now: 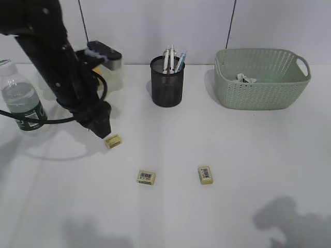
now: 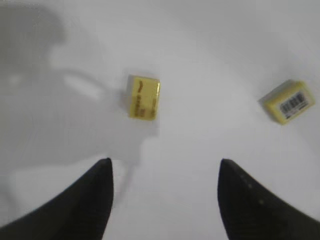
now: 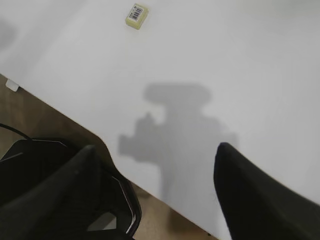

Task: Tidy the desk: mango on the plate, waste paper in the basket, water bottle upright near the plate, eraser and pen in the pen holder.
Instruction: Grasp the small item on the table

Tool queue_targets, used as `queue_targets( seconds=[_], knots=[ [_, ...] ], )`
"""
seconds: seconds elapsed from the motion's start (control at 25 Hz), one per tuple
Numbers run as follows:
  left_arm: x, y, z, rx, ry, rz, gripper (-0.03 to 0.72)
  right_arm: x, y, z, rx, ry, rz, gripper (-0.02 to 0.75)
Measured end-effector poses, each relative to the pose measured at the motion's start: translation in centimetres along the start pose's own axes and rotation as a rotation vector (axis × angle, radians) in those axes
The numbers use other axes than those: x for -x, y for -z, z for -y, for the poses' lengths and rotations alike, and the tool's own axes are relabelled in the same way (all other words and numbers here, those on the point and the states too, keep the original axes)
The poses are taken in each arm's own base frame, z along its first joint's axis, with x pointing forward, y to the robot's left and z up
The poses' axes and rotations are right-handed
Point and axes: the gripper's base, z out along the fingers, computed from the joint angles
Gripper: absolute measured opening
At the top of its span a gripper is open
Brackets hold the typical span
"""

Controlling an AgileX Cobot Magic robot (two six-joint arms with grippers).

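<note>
My left gripper (image 1: pixel 104 131) hangs open just above the desk (image 1: pixel 232 144), its tips close behind a yellow eraser (image 1: pixel 113 141). In the left wrist view that eraser (image 2: pixel 144 97) lies ahead of the open gripper (image 2: pixel 165 161), nothing between the fingers; a second eraser (image 2: pixel 288 101) lies to the right. Two more erasers (image 1: pixel 147 177) (image 1: pixel 205 174) lie mid-desk. The pen holder (image 1: pixel 167 82) holds pens (image 1: pixel 173 59). Waste paper (image 1: pixel 245 78) sits in the basket (image 1: pixel 261 77). The water bottle (image 1: pixel 20 101) stands upright at left. The plate (image 1: pixel 115 77) is mostly hidden behind the arm; the mango is mostly hidden too. My right gripper (image 3: pixel 156 146) is open and empty.
The right gripper hovers over the desk's front edge (image 3: pixel 75 117), with a black chair (image 3: pixel 60 190) and wooden floor below; an eraser (image 3: pixel 136 15) lies far ahead of it. The left arm's cable (image 1: pixel 36 122) loops in front of the bottle.
</note>
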Motion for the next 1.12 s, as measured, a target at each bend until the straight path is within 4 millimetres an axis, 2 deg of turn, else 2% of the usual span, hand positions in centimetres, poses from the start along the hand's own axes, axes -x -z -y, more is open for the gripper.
queue_targets(
  seconds=[0.16, 0.32, 0.52, 0.72, 1.12],
  knots=[
    [1.3, -1.6, 0.4, 0.026, -0.04, -0.03, 0.499, 0.0, 0.0, 0.0, 0.0, 0.0, 0.0, 0.563],
    [2.5, -3.5, -0.2, 0.032, -0.041, -0.058, 0.496, 0.0, 0.0, 0.0, 0.0, -0.001, 0.0, 0.558],
    [2.4, -5.4, -0.5, 0.036, -0.042, -0.115, 0.479, 0.0, 0.0, 0.0, 0.0, -0.001, 0.0, 0.552],
    [2.2, -6.3, -0.9, 0.067, -0.038, -0.136, 0.47, 0.0, 0.0, 0.0, 0.0, -0.001, 0.0, 0.552],
    [2.9, -7.5, -1.2, 0.094, -0.041, -0.068, 0.468, 0.0, 0.0, 0.0, 0.0, -0.001, 0.001, 0.552]
  ],
)
